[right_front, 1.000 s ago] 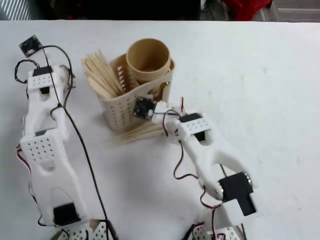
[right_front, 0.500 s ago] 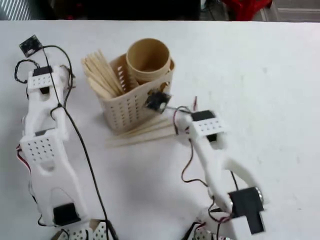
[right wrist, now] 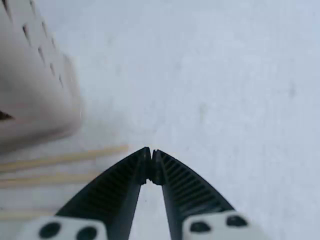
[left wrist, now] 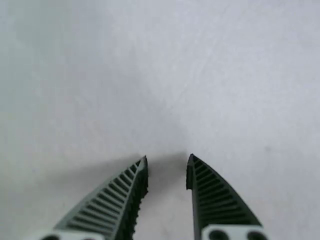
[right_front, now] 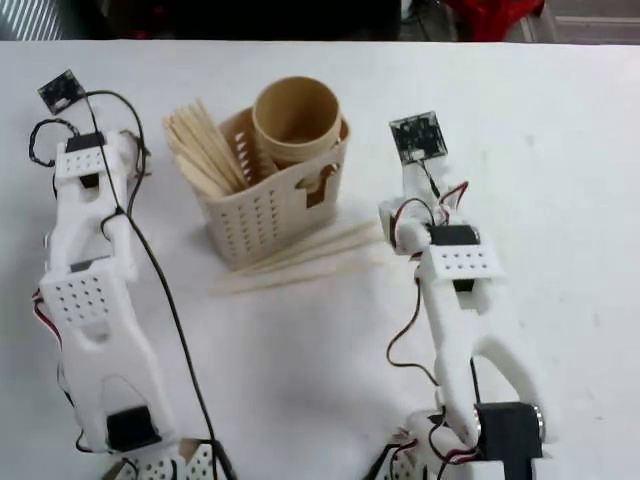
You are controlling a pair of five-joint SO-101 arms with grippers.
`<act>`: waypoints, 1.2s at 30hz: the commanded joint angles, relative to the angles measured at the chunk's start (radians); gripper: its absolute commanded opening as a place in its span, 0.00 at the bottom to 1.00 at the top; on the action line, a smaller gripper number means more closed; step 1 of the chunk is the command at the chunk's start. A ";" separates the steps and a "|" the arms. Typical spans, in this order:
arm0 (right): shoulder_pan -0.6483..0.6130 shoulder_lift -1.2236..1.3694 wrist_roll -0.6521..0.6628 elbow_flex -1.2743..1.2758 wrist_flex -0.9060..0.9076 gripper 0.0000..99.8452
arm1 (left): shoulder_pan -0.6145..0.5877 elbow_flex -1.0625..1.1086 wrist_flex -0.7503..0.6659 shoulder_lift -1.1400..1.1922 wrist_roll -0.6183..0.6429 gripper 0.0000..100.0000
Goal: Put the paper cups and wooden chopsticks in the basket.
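I see the tan paper cup (right_front: 296,118) in the cream plastic basket (right_front: 262,215); loose pale wooden chopsticks (right_front: 300,258) lie beside my closed, empty right gripper (right wrist: 151,160).

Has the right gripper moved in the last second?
Yes. The right gripper swung away from the front of the basket, rightward in the high view, and now sits shut by the tips of the loose chopsticks.

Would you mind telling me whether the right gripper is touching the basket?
Apart. The right wrist view shows bare table between the right gripper and the basket.
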 commanded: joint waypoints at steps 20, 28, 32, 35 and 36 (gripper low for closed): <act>-0.068 0.611 -0.253 -0.568 0.348 0.02 | -0.005 -0.048 -0.020 -0.007 -0.009 0.15; -0.102 0.541 -0.018 -0.491 0.545 0.02 | -0.005 -0.048 -0.021 -0.007 -0.009 0.15; -0.139 0.440 0.049 -0.308 0.476 0.02 | -0.005 -0.048 -0.021 -0.007 -0.009 0.15; -0.154 0.318 0.066 -0.172 0.426 0.02 | -0.005 -0.048 -0.020 -0.007 -0.009 0.15; -0.154 0.274 0.066 -0.133 0.423 0.02 | -0.005 -0.048 -0.020 -0.007 -0.009 0.15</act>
